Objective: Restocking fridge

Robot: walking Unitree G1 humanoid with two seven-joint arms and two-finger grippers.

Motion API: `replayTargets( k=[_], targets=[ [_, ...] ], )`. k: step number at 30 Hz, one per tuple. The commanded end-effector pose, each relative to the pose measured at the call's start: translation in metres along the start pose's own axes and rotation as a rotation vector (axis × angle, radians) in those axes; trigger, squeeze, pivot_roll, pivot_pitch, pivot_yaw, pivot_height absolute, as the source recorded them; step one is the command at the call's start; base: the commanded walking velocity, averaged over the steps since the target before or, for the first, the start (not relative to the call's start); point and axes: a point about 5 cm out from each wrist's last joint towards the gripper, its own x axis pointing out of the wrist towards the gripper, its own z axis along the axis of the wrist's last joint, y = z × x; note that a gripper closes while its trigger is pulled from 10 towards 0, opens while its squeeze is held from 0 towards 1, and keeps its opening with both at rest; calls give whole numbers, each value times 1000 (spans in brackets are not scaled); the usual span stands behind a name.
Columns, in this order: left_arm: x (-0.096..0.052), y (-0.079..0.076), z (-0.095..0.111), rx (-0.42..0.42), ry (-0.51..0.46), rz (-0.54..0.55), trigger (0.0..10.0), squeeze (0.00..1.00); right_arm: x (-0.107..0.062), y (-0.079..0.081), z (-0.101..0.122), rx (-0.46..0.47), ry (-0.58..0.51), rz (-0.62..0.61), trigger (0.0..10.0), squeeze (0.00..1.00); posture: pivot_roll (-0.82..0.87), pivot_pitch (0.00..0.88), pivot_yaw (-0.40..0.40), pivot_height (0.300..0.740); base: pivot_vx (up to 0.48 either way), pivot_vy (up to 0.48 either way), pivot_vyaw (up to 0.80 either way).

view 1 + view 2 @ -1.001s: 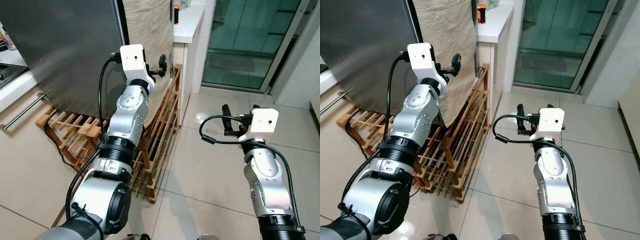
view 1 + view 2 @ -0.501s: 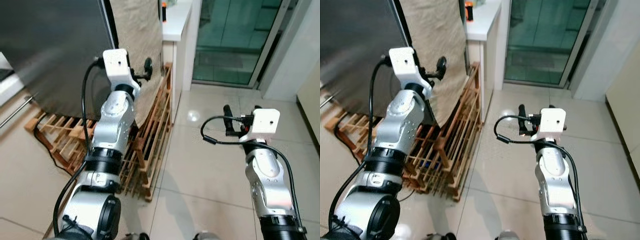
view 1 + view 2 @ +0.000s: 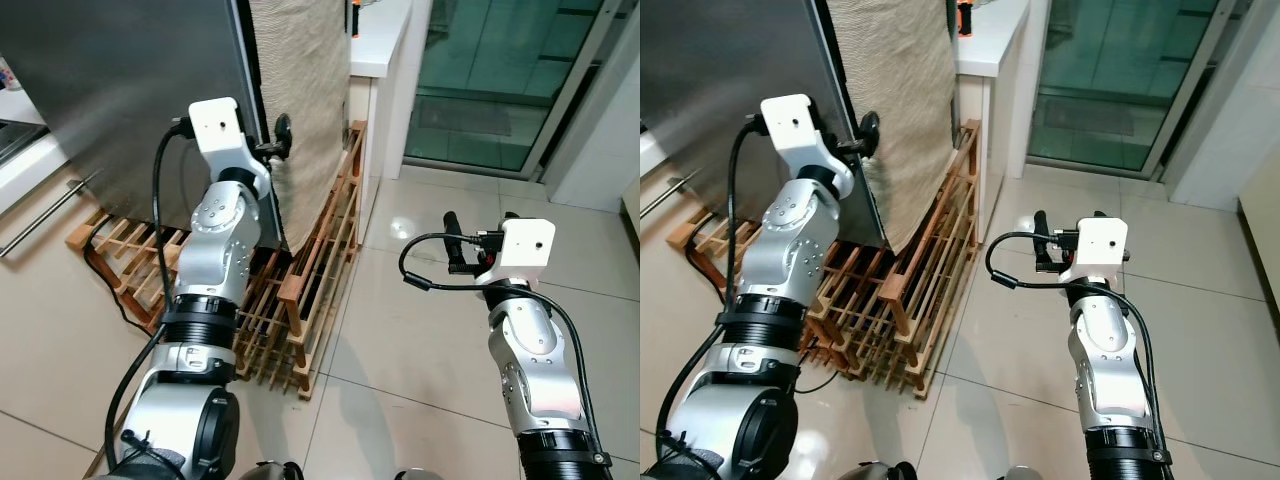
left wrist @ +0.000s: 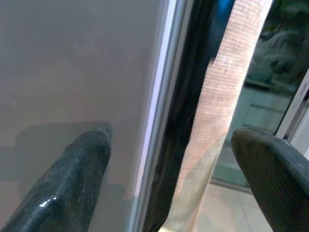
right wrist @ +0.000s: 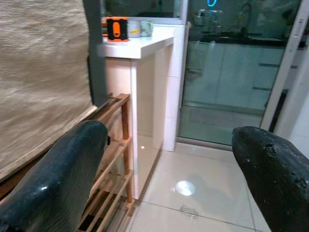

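The fridge's grey steel door (image 3: 120,90) stands shut at the left, its right edge a dark strip (image 4: 186,111). A beige cloth (image 3: 305,90) hangs over the fridge's side. My left gripper (image 3: 281,135) is raised at that edge, open; in the left wrist view (image 4: 169,159) one finger (image 4: 77,179) lies before the steel and the other (image 4: 270,169) past the cloth. I cannot tell whether it touches the door. My right gripper (image 3: 478,238) hovers open over the floor tiles, holding nothing, seen also in its wrist view (image 5: 169,164).
A wooden slatted rack (image 3: 310,290) lies under and beside the fridge, with a black cable (image 3: 110,290) by it. A white counter (image 3: 380,45) with an orange object (image 5: 116,27) stands behind. A glass sliding door (image 3: 490,80) is at the back right. A cabinet handle (image 3: 50,220) juts out at left.
My left gripper has moved left from in front of the cloth to the door's edge. The camera swung back and forth. The right arm has held still.
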Motion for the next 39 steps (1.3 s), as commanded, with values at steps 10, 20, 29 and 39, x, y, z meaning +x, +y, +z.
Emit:
replayTargets(
  k=[10,20,29,39],
  targets=[
    [2,-15,7,-33,-4,-57,10000,0,0,-1,-1,-9,5,-2,10000,0,-237,0,83,740,0,0,0],
    [6,-17,-2,-39,31,-51,10000,0,1,1,-2,-5,10,3,10000,0,-235,0,85,740,0,0,0],
    [18,-16,-22,-39,112,49,10000,0,0,1,-2,-5,7,-3,10000,0,-256,0,98,740,0,0,0],
    [26,-36,-25,-177,135,-70,10000,0,-2,0,-2,-6,7,-11,10000,0,-265,0,103,740,0,0,0]
  ],
)
